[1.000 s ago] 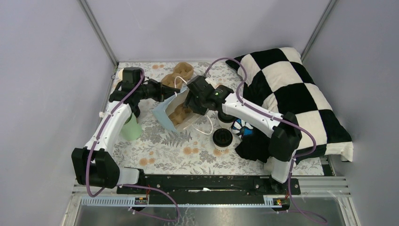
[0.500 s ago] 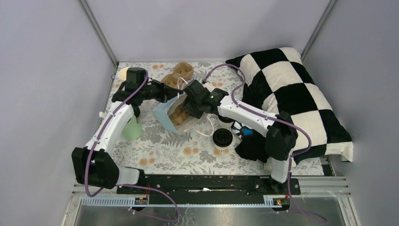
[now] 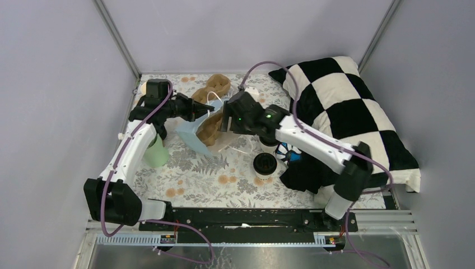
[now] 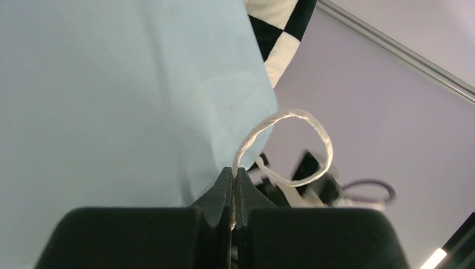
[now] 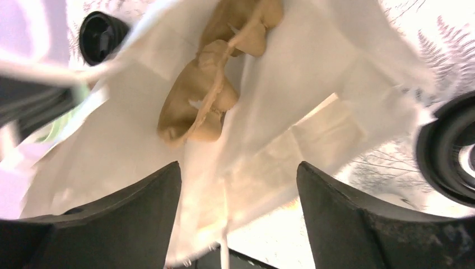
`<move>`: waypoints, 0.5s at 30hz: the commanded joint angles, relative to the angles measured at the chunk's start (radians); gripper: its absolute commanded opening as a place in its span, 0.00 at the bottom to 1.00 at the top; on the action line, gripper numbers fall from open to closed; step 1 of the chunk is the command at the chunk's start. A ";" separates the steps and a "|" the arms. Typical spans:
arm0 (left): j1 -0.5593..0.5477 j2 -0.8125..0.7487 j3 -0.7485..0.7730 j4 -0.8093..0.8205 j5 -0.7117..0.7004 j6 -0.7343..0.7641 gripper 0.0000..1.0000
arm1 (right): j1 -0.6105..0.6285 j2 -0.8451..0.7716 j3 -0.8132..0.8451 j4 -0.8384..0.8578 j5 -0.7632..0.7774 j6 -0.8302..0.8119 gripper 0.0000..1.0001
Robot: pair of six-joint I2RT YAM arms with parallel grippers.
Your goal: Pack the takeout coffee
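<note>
The blue paper bag (image 3: 190, 136) lies tilted with its mouth facing right; a brown cardboard carrier (image 3: 210, 128) is inside it. My left gripper (image 3: 203, 109) is shut on the bag's white twisted handle (image 4: 285, 145) and holds it up beside the blue side (image 4: 112, 101). My right gripper (image 3: 225, 120) is open and empty at the bag mouth, its fingers on either side of the white lining (image 5: 291, 112) and carrier (image 5: 207, 95). One black-lidded coffee cup (image 3: 264, 163) stands on the table to the right of the bag. A second (image 3: 269, 141) is mostly hidden under my right arm.
A mint-green cup (image 3: 157, 152) stands under my left arm. A checkered pillow (image 3: 347, 112) fills the right side, with black cloth (image 3: 302, 175) at its near corner. Another brown carrier (image 3: 217, 85) lies at the back. A black lid (image 5: 448, 151) shows at the right wrist view's edge.
My right arm has swung its elbow out to the right, the gripper staying at the bag mouth. The bag has shifted a little left and its mouth has tilted up.
</note>
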 commanded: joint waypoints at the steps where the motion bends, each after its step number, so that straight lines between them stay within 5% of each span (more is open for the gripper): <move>1: 0.006 -0.030 0.040 -0.006 -0.025 0.014 0.00 | 0.014 -0.196 0.051 -0.129 0.006 -0.252 0.85; 6: 0.003 -0.045 0.042 0.007 -0.081 0.003 0.00 | -0.030 -0.278 0.032 -0.271 0.151 -0.227 0.98; 9: -0.007 -0.051 0.048 0.043 -0.092 -0.014 0.00 | -0.138 -0.298 -0.066 -0.214 -0.009 -0.033 0.94; 15: -0.017 -0.071 0.008 0.018 -0.070 -0.021 0.00 | -0.145 -0.238 -0.175 0.012 -0.139 0.074 0.88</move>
